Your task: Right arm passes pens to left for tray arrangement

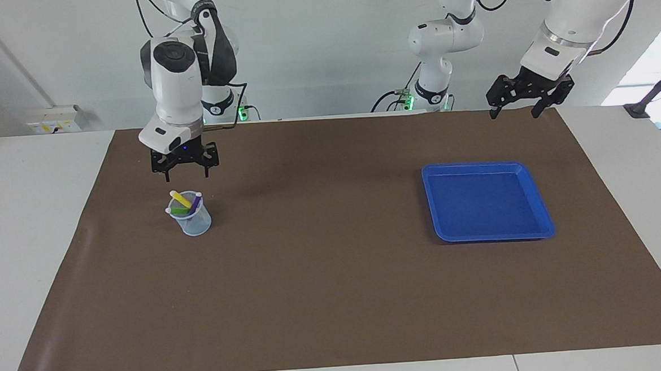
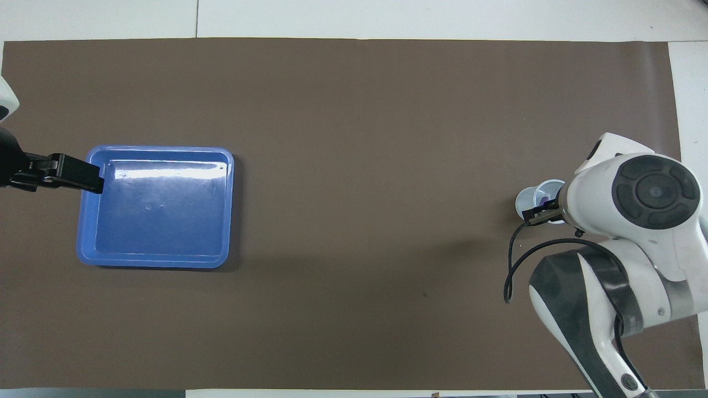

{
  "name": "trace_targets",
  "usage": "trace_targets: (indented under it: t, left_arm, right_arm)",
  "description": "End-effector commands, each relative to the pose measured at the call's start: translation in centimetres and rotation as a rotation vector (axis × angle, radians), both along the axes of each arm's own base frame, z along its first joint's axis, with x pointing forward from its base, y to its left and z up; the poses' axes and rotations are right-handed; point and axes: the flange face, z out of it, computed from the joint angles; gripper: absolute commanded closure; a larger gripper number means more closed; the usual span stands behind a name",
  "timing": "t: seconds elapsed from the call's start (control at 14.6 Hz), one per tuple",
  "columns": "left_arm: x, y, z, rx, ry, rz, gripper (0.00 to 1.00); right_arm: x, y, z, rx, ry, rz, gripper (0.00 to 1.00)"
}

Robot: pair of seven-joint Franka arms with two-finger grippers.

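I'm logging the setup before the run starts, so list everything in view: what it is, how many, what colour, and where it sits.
pens: three, yellow, purple, green; standing in the cup.
cup: one, light blue; on the mat toward the right arm's end.
tray: one, bright blue, nothing in it; on the mat toward the left arm's end.
mat: one, brown; covers most of the table.
table: one, white.
right gripper: one, black, open; above the cup.
left gripper: one, black, open; waits raised over the mat's edge, near the tray.
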Motion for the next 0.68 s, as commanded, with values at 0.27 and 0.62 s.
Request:
trace_targets:
  t: [0.27,0.62]
  left_arm:
    - [-1.2,0.1,-0.5,-0.002,-0.025,0.012,0.0]
    - [-1.4,-0.1,-1.2,-0.005,-0.04,0.01,0.0]
  right_arm:
    - [-1.7,0.3,-5.4,-0.074,-0.025,0.143,0.04]
    - [-2.1,0.1,-5.9,-0.11,-0.024,0.172,0.05]
